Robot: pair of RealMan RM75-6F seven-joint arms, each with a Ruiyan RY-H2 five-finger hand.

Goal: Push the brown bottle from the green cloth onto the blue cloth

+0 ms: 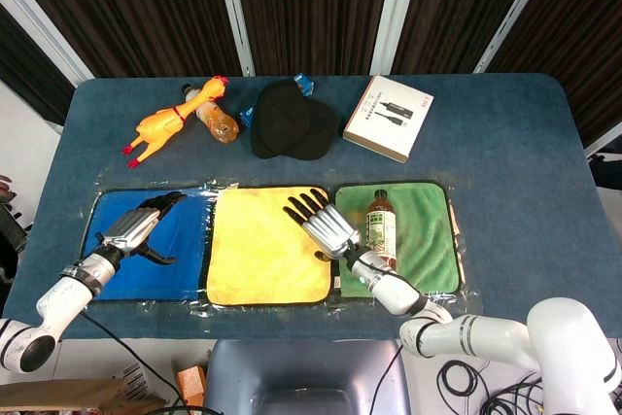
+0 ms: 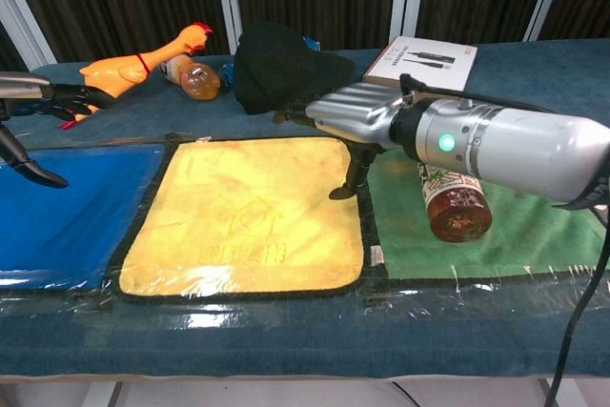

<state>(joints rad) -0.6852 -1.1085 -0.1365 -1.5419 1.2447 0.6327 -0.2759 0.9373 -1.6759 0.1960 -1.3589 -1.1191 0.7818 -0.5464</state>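
The brown bottle point(image 1: 380, 228) lies on the green cloth point(image 1: 431, 230), cap pointing to the far side; in the chest view the bottle point(image 2: 456, 205) shows its base, partly hidden by my right forearm. My right hand point(image 1: 326, 224) hovers just left of the bottle, over the seam between the yellow cloth point(image 1: 267, 250) and the green cloth, fingers stretched out and holding nothing. The chest view shows this right hand point(image 2: 357, 116) with its thumb pointing down. My left hand point(image 1: 136, 225) hangs over the blue cloth point(image 1: 146, 274), fingers extended, empty.
At the back of the table lie a rubber chicken point(image 1: 170, 123), an orange-filled bottle point(image 1: 216, 121), a black cap point(image 1: 292, 121) and a white box point(image 1: 389, 117). The yellow cloth lies between the green cloth and the blue one.
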